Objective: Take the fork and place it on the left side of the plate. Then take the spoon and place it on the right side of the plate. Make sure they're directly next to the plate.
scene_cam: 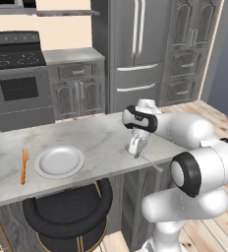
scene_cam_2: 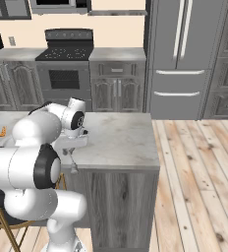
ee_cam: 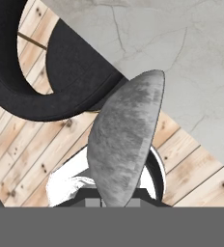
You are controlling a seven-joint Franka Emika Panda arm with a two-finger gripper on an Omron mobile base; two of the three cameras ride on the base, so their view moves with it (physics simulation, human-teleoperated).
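Your arm reaches forward over the counter (scene_cam: 106, 142), well right of the plate (scene_cam: 59, 162). Your gripper (scene_cam: 135, 150) points down, clamped on the spoon (ee_cam: 126, 135).

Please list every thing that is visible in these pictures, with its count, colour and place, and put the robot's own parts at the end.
fork: one, orange, on the counter directly left of the plate
plate: one, white, on the counter near its front edge
spoon: one, grey, held in the gripper above the counter's front edge, right of the plate
counter: one, light marble top over grey wood
stools: two, one with a black seat, under the counter in front of the plate, the other only partly in view at the left edge
stove: one, dark grey, at the back wall
fridge: one, grey, right of the stove
cabinets: several, grey, along the back wall
floor: light wood planks
arm: one, white with dark joints
gripper: one, shut on the spoon
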